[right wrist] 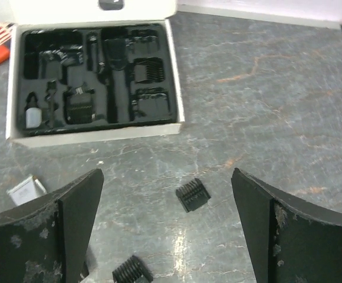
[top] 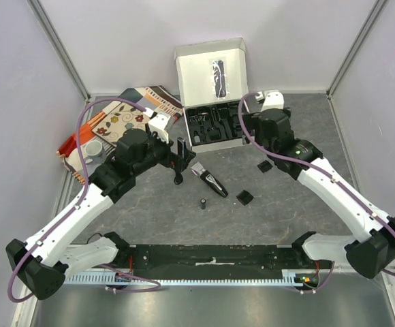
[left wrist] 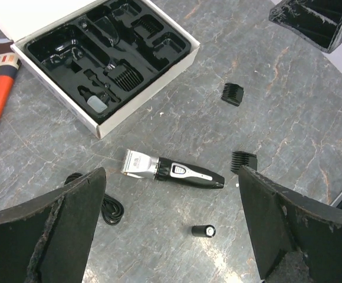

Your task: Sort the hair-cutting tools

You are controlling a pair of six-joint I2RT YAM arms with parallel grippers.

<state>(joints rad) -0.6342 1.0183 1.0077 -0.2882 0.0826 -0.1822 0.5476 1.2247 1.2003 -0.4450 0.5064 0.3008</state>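
The black-and-silver clipper [top: 209,180] lies on the table in front of the box; it also shows in the left wrist view [left wrist: 171,169]. A tiny black cylinder [top: 203,203] [left wrist: 204,230] lies just near of it. Two loose comb attachments [top: 245,197] [top: 265,165] lie to its right, and both show in the right wrist view [right wrist: 132,271] [right wrist: 193,194]. A black cord [left wrist: 111,207] lies coiled by my left finger. My left gripper [top: 180,162] [left wrist: 172,177] is open and empty above the clipper. My right gripper [top: 260,139] [right wrist: 167,174] is open and empty above the farther comb.
The open white box with its black moulded tray [top: 214,126] [right wrist: 100,76] stands at the back, holding some combs and a small white bottle [right wrist: 33,116]. A patterned mat [top: 126,119] and a white cup [top: 92,151] sit at the left.
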